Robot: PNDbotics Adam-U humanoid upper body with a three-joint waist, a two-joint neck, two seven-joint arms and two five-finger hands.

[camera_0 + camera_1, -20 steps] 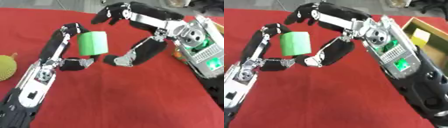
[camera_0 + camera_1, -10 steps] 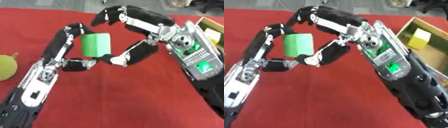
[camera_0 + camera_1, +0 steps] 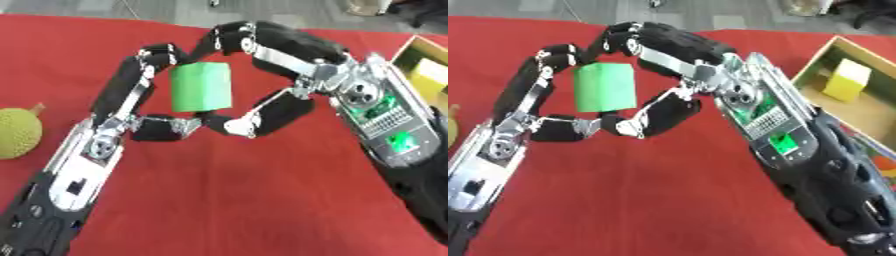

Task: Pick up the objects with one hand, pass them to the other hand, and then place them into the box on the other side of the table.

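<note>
Left eye view first: at the left edge of the red worktop (image 3: 227,200) I see a yellow-green spiky fruit (image 3: 17,132), lying well apart from the action.

Next to the right, my left robot hand (image 3: 140,107) rises from the lower left corner. Its fingers arch up and curl over the top left of the green block (image 3: 201,86), and its thumb reaches in along the block's lower edge, so this robot hand is pinching the block between fingers and thumb. The block is upright and held above the cloth, over the far middle of the worktop.

Further right, my right robot hand (image 3: 280,75) comes in from the right side. Its fingers curve over the top right of the block, tips just beside those of the left robot hand, and its thumb stretches underneath toward the left thumb. I cannot tell for sure whether these fingers actually touch the block or only cage it.

Right eye view shows the far right corner best: a box (image 3: 811,72) with tan walls sits there, with a yellow block (image 3: 846,77) inside it.
</note>
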